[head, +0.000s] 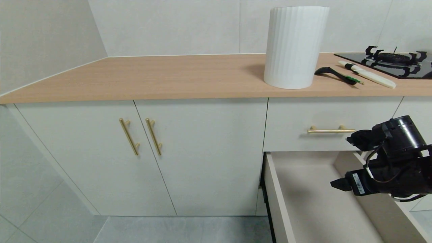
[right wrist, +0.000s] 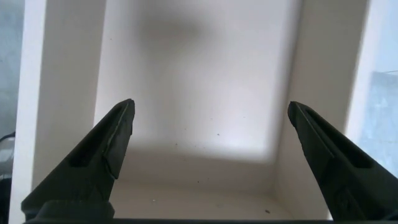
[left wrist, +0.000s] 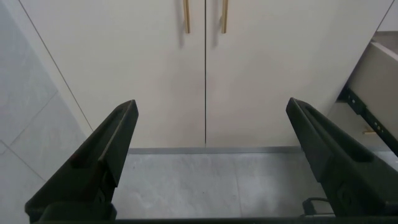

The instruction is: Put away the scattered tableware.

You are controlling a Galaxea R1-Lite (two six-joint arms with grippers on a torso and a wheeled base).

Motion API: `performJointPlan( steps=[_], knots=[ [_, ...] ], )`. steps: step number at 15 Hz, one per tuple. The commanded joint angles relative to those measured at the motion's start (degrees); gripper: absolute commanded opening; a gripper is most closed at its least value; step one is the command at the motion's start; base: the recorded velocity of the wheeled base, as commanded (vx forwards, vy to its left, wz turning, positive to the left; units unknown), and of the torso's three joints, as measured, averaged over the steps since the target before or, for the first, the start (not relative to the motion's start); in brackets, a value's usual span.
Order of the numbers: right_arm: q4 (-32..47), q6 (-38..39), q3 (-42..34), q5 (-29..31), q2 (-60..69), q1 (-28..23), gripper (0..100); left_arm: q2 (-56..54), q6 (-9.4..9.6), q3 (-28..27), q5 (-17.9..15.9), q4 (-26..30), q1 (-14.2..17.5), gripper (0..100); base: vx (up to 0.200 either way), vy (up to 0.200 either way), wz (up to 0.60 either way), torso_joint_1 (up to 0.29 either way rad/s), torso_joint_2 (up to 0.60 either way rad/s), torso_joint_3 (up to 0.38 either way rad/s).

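A black spoon and a white knife lie on the countertop between a ribbed white canister and the stove. Below them a drawer stands pulled out; the right gripper hangs over it, jaws spread wide, holding nothing. The left gripper, likewise spread and empty, faces cabinet doors

A black gas stove sits far right on the tabletop; lower left, cabinet doors bear gold handles.

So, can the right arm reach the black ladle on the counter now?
Probably yes: the black ladle lies uncovered beside the white canister; the right gripper, open over the drawer, must rise first.
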State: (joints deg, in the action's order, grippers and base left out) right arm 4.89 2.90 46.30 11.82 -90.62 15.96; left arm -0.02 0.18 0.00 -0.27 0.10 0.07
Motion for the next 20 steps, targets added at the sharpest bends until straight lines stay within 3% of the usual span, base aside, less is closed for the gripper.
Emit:
performJointPlan(
  steps=[1, 13, 16, 18, 20],
  knots=[
    [-0.05, 0.00, 0.02, -0.05, 0.19, 0.04, 100, 0.11, -0.01, 0.00, 0.00, -0.01, 0.01, 100, 0.000, 0.000, 0.00, 0.066, -0.32, -0.246],
    [-0.05, 0.00, -0.07, 0.22, -0.17, 0.04, 100, 0.02, -0.01, 0.00, 0.00, -0.01, 0.01, 100, 0.000, 0.000, 0.00, 0.146, -0.45, -0.297],
    [-6.29, -1.32, 1.07, 0.83, 1.15, 0.04, 100, 0.02, -0.01, 0.00, 0.00, -0.01, 0.01, 100, 0.000, 0.000, 0.00, 0.085, -0.22, -0.126],
    [-12.71, -4.66, 6.96, 1.10, 0.45, 0.04, 100, 0.02, -0.01, 0.00, 0.00, -0.01, 0.01, 100, 0.000, 0.000, 0.00, 0.016, -0.03, -0.018],
    [-13.24, -4.40, 12.15, 1.10, 0.36, 0.04, 100, 0.02, -0.01, 0.00, 0.00, -0.01, 0.01, 100, 0.000, 0.000, 0.00, 0.000, 0.00, 0.000]
  ],
)
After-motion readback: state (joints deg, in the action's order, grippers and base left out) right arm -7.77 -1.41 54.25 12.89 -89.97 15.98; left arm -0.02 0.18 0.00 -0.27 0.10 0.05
